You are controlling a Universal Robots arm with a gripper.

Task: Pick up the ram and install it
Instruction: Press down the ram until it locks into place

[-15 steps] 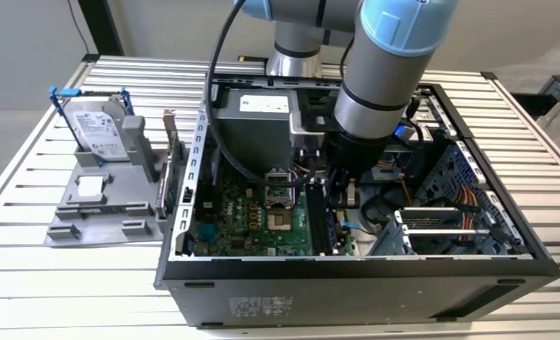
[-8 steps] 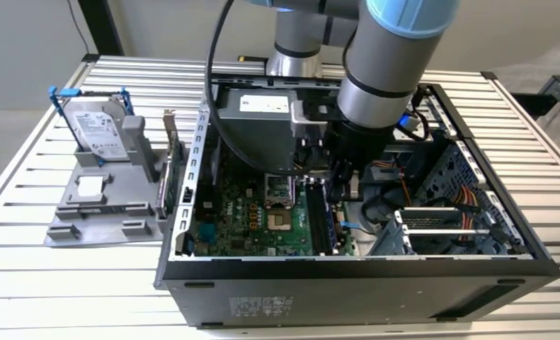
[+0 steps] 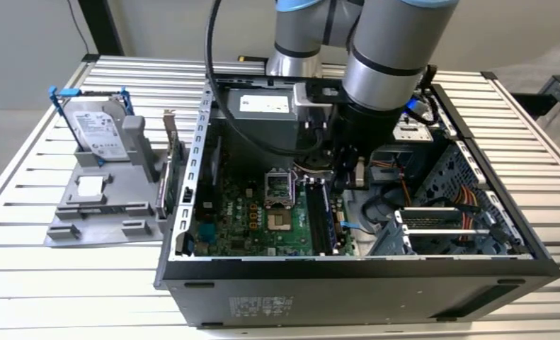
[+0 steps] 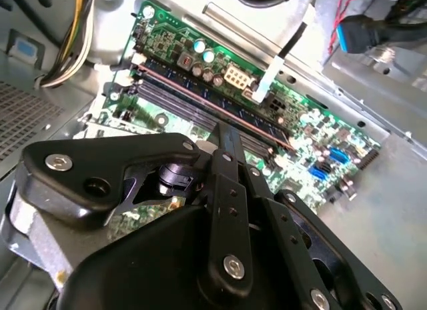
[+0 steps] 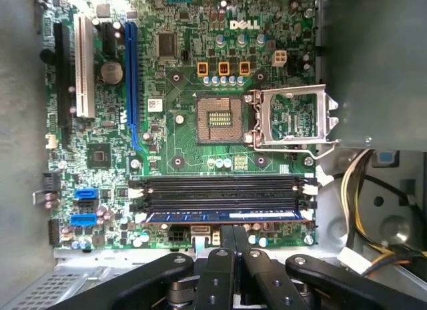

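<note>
The ram (image 5: 223, 215) is a dark blue stick lying lengthwise in the memory slot closest to the gripper, standing higher than the empty black slots (image 5: 220, 190) beside it. In the second wrist view the ram (image 4: 200, 97) runs across the green motherboard with its top edge showing. My gripper (image 5: 235, 238) has its black fingers drawn together, shut, with the tips directly over the middle of the stick; I cannot tell whether they touch it. In the exterior view the gripper (image 3: 332, 170) reaches down inside the open computer case (image 3: 355, 276), above the memory slots.
The CPU socket (image 5: 219, 120) sits open with its metal frame (image 5: 293, 117) flipped aside. Yellow and black cables (image 5: 363, 190) run close to the slots' end. Outside the case, a silver hard drive (image 3: 100, 131) and a bracketed card (image 3: 171, 163) stand on a grey holder (image 3: 100, 205).
</note>
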